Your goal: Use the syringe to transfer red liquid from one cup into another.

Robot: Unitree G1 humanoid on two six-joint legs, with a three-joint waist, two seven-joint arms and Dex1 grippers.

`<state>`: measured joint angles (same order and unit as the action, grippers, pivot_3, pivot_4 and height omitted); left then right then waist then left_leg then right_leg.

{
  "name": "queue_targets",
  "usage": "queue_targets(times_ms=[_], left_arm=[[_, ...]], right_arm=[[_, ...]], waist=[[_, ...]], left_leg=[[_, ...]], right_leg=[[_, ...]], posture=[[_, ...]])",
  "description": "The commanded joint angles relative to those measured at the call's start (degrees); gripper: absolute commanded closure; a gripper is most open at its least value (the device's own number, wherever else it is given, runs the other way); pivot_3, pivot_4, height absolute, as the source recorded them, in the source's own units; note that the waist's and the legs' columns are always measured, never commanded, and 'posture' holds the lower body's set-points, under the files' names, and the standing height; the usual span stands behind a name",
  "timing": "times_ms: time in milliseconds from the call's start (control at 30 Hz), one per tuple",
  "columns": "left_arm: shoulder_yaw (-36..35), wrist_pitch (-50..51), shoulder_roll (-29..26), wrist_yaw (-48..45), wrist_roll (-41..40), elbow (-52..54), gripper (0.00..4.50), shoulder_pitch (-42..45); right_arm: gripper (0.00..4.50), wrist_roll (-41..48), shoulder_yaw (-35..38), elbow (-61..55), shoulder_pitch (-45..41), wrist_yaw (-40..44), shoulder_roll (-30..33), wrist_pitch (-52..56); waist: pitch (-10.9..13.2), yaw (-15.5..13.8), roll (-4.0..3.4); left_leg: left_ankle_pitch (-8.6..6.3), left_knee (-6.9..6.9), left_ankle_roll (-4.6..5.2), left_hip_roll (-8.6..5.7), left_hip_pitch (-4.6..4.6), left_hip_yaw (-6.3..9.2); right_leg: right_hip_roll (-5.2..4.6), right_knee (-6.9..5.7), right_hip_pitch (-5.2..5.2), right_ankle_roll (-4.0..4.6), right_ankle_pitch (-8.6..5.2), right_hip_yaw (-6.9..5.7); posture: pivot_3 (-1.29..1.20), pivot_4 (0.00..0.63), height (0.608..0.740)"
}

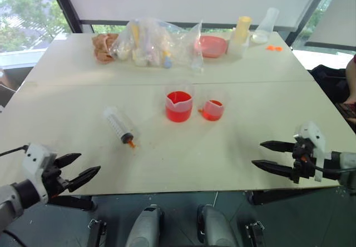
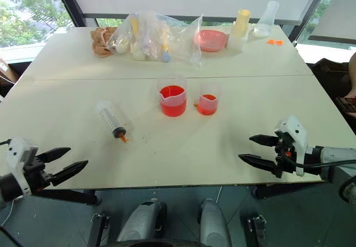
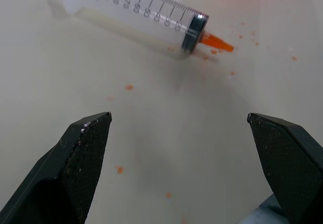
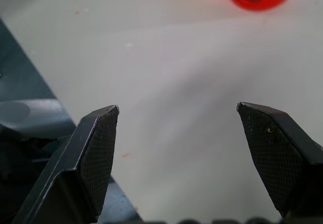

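Observation:
The syringe (image 1: 119,126) lies flat on the white table, left of centre, its orange tip toward the near edge; the left wrist view shows its graduated barrel (image 3: 144,17) ahead of the fingers. The larger cup (image 1: 178,106) holds red liquid (image 1: 178,112) at mid-table. Just to its right stands the smaller cup (image 1: 212,109), also with red liquid in it. My left gripper (image 1: 84,169) is open at the near left edge, nothing between its fingers. My right gripper (image 1: 265,155) is open at the near right edge, empty, well short of the cups.
At the back of the table (image 1: 167,158) lie a clear plastic bag of items (image 1: 153,42), a brown object (image 1: 103,47), a pink plate (image 1: 211,45), a yellow cylinder (image 1: 241,31) and a clear flask (image 1: 265,25). Small orange spots dot the table near the syringe tip. A person sits at the far right.

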<state>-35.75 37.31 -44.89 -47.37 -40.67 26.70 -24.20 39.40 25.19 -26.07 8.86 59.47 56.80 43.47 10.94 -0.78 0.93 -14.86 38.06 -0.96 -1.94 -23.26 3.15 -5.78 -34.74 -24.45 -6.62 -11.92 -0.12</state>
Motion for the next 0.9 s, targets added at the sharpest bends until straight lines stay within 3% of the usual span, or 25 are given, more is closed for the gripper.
queue_targets(times_ms=[33,567,633,733,833,900], left_arm=[[1.17,0.01,-1.17,-0.80,0.22,-0.50,0.02,1.68],[3.97,2.10,-2.16,0.81,0.28,-0.55,0.02,8.99],[4.30,5.86,-2.83,4.20,-0.34,-0.58,0.02,11.29],[5.62,18.54,-8.47,8.36,-2.63,-0.97,0.02,16.13],[4.57,33.12,-12.04,12.52,-10.42,-3.89,0.02,27.36],[6.00,46.23,-10.71,18.28,-9.79,-9.96,0.02,40.94]], right_arm=[[0.56,0.67,1.02,-2.45,-0.73,-0.94,0.35,-0.02],[0.56,1.16,-1.05,-4.73,-1.95,-5.16,-0.63,0.32],[0.56,0.90,-1.17,-4.59,-2.10,-5.22,-0.53,0.08],[0.56,0.35,-1.43,-4.68,-2.99,-4.96,0.20,-0.44],[0.56,4.98,-0.71,-5.65,-9.49,-4.77,0.61,0.76],[0.56,5.99,-2.58,-5.72,-15.64,-3.89,1.49,-0.06]], waist=[[-0.03,0.10,-0.05],[-0.02,0.03,-0.06],[-0.02,0.01,-0.07],[-0.02,0.07,-0.03],[0.01,0.12,-0.06],[0.01,0.20,-0.07]], left_leg=[[-0.02,0.00,-0.03,0.09,-0.01,-0.02],[-0.11,-0.08,0.23,0.27,-0.12,-0.29],[-0.11,-0.08,0.23,0.27,-0.12,-0.26],[-0.11,-0.07,0.23,0.27,-0.11,-0.25],[-0.10,-0.02,0.24,0.27,-0.09,-0.25],[-0.10,0.03,0.24,0.27,-0.07,-0.24]], right_leg=[[0.05,0.12,0.02,0.02,0.02,-0.03],[0.20,0.48,-0.01,0.36,0.27,-0.06],[0.21,0.47,-0.01,0.36,0.27,-0.07],[0.24,0.44,0.01,0.34,0.28,-0.07],[0.27,0.35,0.01,0.32,0.29,-0.07],[0.29,0.30,0.01,0.30,0.30,-0.07]], posture=[[0.00,0.150,0.740],[0.00,0.150,0.740],[0.00,0.150,0.740],[0.00,0.150,0.740],[0.00,0.150,0.740],[0.00,0.150,0.740]])
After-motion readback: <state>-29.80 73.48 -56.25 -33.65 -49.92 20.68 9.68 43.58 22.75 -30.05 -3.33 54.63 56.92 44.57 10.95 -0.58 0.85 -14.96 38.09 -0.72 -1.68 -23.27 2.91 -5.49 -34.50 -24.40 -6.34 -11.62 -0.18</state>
